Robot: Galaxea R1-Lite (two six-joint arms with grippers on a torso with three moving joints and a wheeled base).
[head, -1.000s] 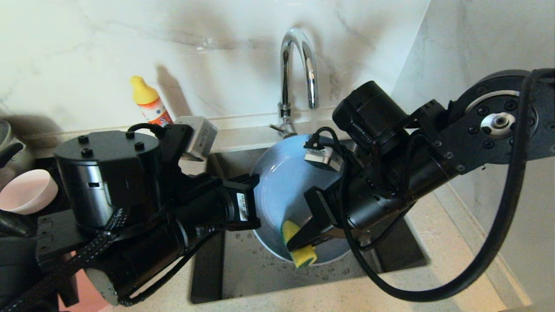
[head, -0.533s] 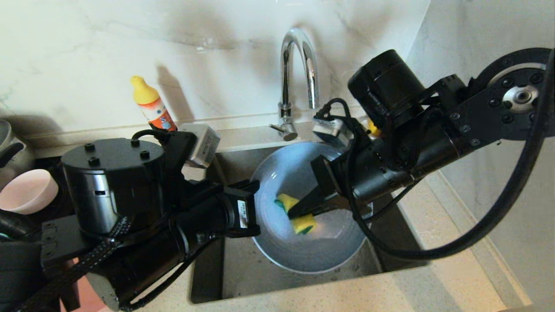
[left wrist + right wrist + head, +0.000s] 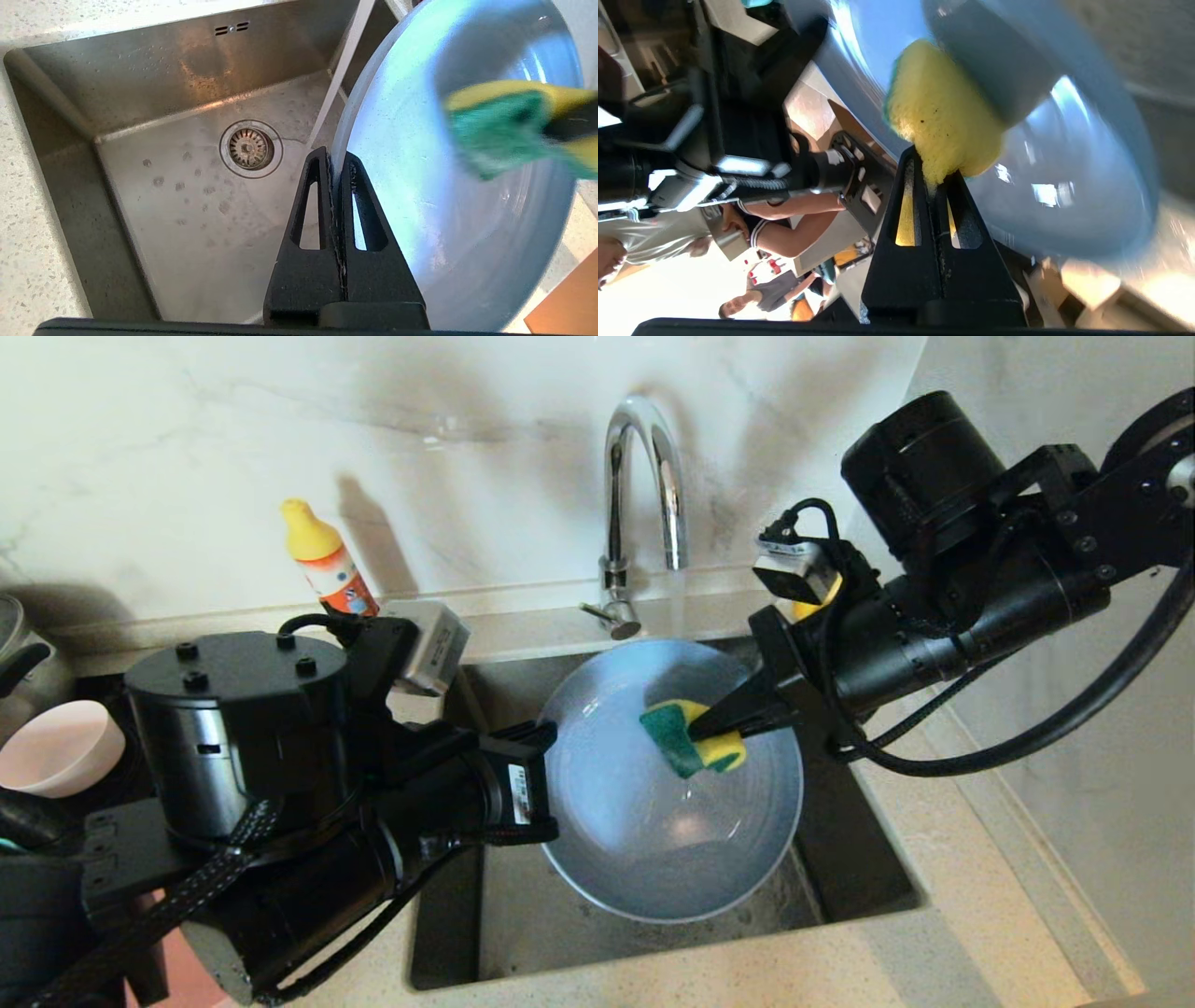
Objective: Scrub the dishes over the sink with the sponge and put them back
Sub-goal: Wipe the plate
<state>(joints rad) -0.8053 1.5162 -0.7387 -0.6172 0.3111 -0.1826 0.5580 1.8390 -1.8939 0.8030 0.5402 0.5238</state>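
A grey-blue plate [image 3: 653,821] hangs tilted over the steel sink [image 3: 523,905], its face turned up toward the head camera. My left gripper [image 3: 334,161] is shut on the plate's [image 3: 444,224] left rim. My right gripper [image 3: 709,726] is shut on the yellow and green sponge [image 3: 691,737], which presses against the upper middle of the plate's face. In the right wrist view the sponge [image 3: 941,114] bulges out past my right gripper [image 3: 934,170] against the plate [image 3: 1064,186]. The sink's drain [image 3: 251,148] lies below the plate.
A chrome faucet [image 3: 639,485] arches behind the plate, with water running from its spout. A yellow-capped soap bottle [image 3: 322,560] stands on the ledge at the back left. A pale pink bowl [image 3: 56,747] sits at the far left beside a steel pot [image 3: 19,653].
My right gripper has carried the sponge up the plate's face, from the lower rim to the upper middle. The plate has kept about the same tilt. My left arm has stayed put.
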